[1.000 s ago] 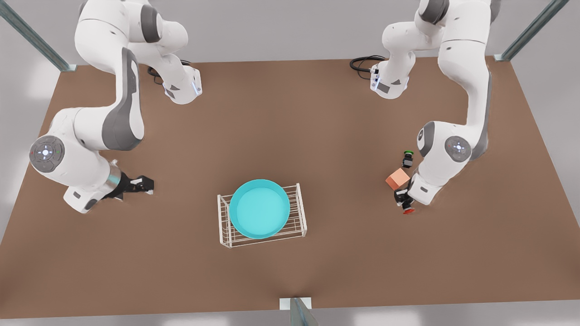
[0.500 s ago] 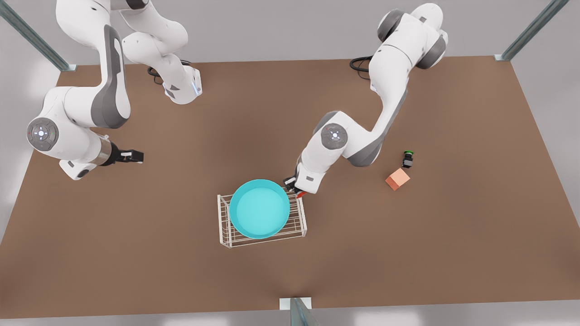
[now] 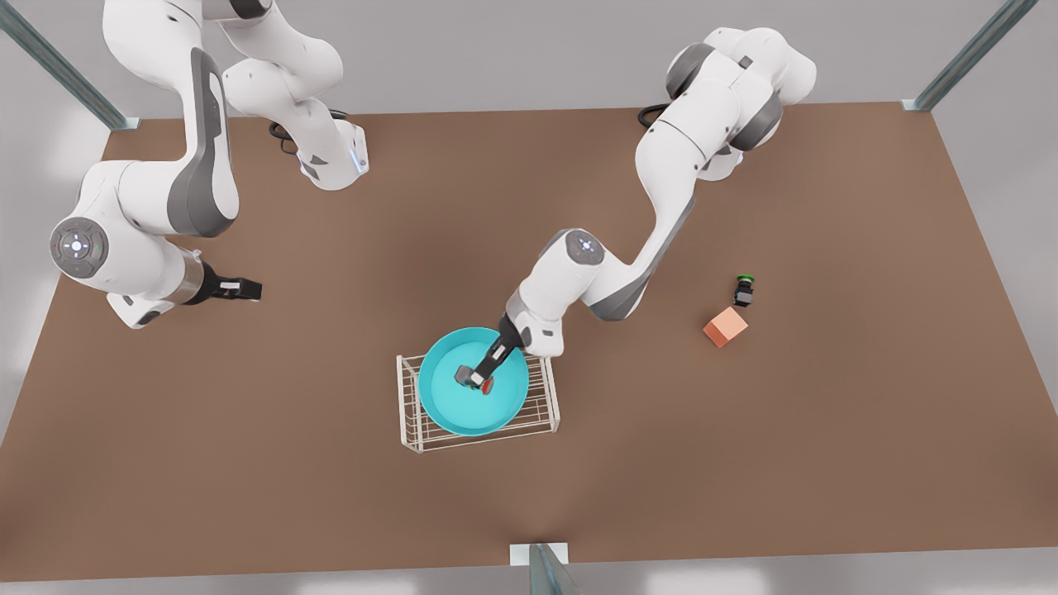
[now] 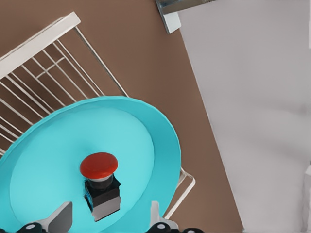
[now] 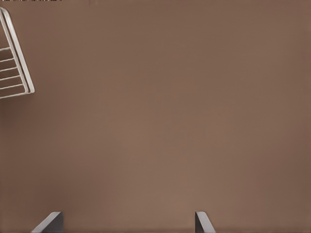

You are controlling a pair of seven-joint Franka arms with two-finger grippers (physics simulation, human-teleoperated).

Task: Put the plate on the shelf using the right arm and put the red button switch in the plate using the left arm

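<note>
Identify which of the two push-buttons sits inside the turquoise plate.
The red button switch: it is in the plate on the shelf, between the left end effector's open fingers. The green-capped button stands on the table beside the pink cube.

A: Round turquoise shallow plate [image 3: 450, 406], lighter inside; white wire grid shelf [image 3: 541, 413] under it, frame centre.

B: Red-capped, dark-bodied button switch [image 3: 486, 385]. Right of frame: salmon-pink cube [image 3: 726, 326], green-capped button [image 3: 744, 289]. Plain brown table [image 3: 744, 463].
</note>
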